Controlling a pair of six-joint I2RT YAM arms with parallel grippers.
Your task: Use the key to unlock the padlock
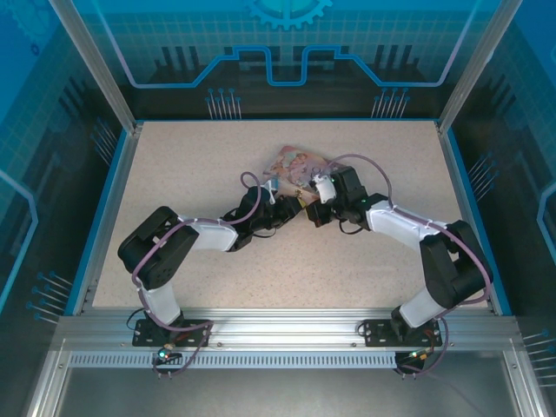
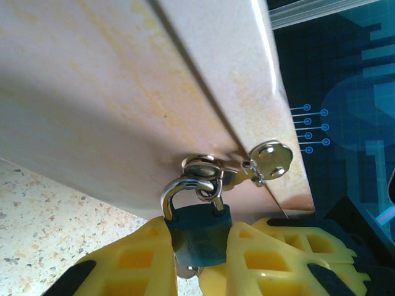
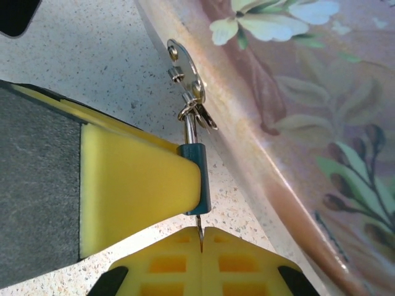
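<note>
Evidently, low in the frame, the left gripper (image 2: pixel 199 262) clamped the padlock (image 2: pixel 199 237) while the right gripper (image 3: pixel 201 242) pinched the key (image 3: pixel 199 222) against its underside; next it likely needed seating, then turning

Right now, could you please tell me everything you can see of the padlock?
The padlock is tiny: dark blue body, thin shiny metal shackle, seemingly closed and hooked through the ring latch on the pink box. The left gripper clamps its body; the key, pinched in the right gripper, meets its underside.
</note>
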